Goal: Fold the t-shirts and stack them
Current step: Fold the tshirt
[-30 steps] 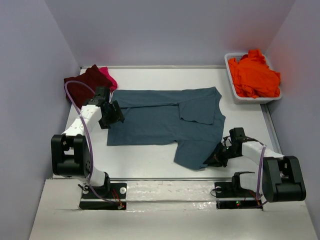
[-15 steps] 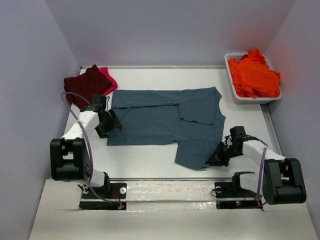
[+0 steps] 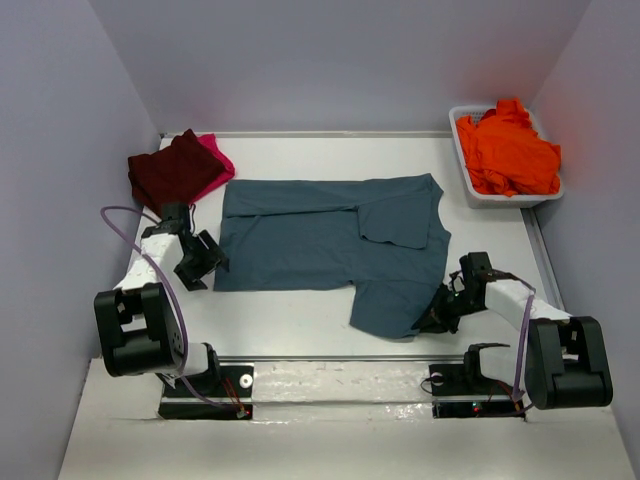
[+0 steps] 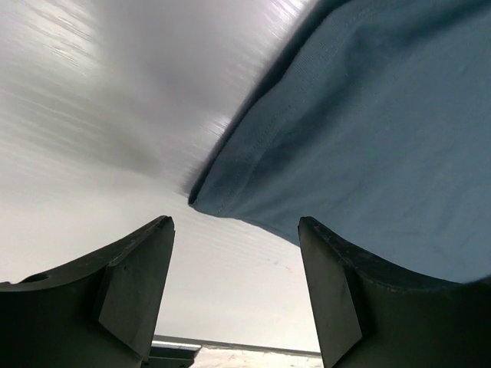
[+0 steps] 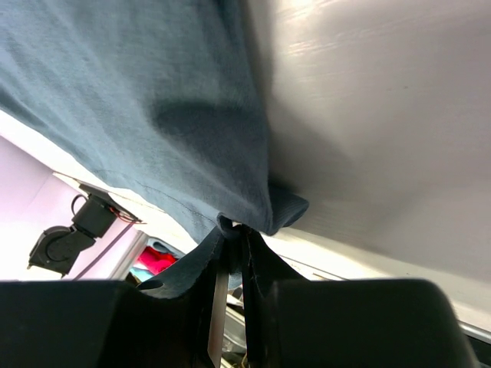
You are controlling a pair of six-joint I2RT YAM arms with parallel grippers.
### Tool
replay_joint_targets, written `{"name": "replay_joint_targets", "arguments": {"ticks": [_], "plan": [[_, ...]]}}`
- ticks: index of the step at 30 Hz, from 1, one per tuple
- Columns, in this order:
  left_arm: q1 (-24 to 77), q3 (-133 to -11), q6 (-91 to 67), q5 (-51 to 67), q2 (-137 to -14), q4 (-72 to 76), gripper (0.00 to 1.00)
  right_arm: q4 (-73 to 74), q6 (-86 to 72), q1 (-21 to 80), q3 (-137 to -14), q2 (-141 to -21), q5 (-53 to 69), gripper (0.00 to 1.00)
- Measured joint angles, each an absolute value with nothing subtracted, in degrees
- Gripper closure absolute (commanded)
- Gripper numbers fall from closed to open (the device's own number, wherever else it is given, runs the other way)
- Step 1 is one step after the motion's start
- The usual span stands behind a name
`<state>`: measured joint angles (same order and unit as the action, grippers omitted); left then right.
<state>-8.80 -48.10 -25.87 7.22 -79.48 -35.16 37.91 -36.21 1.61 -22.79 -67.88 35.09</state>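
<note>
Left gripper (image 3: 200, 258) at 9 o'clock in top view, held low, jaws apart. Right gripper (image 3: 437, 315) at 4 o'clock, forearm low, jaws pinched on teal-blue t-shirt (image 3: 320, 240) hem.

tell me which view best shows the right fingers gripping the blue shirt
Right wrist: the right fingers are shut on a pinched edge of the teal-blue t-shirt, close up. Top external shows that grip small and dark. Left wrist shows only another corner, untouched.

A glossy white rectangular tabletop (image 3: 300, 322) sits boxed in on three sides by plain pale lavender walls (image 3: 340, 60), evenly lit.
</note>
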Motion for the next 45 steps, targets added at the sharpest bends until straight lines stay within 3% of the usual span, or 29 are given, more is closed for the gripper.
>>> {"name": "replay_joint_targets", "arguments": {"ticks": [13, 30, 39, 45], "plan": [[-12.9, -43.3, -26.9, 17.1, -80.1, -32.3, 0.26, 38.5, -36.2, 1.6, -23.2, -67.9, 35.0, 0.83], [-16.3, -43.1, -26.9, 19.5, -81.9, -30.8, 0.32, 38.9, -36.2, 1.6, -23.6, -67.9, 34.9, 0.83], [-16.9, -41.2, -27.4, 21.5, -83.7, -29.0, 0.69, 39.0, -35.8, 1.6, -23.7, -68.3, 34.9, 0.83], [-17.1, -40.0, -27.6, 23.2, -84.1, -28.5, 0.76, 38.9, -35.8, 1.6, -23.7, -68.3, 34.9, 0.83]]}}
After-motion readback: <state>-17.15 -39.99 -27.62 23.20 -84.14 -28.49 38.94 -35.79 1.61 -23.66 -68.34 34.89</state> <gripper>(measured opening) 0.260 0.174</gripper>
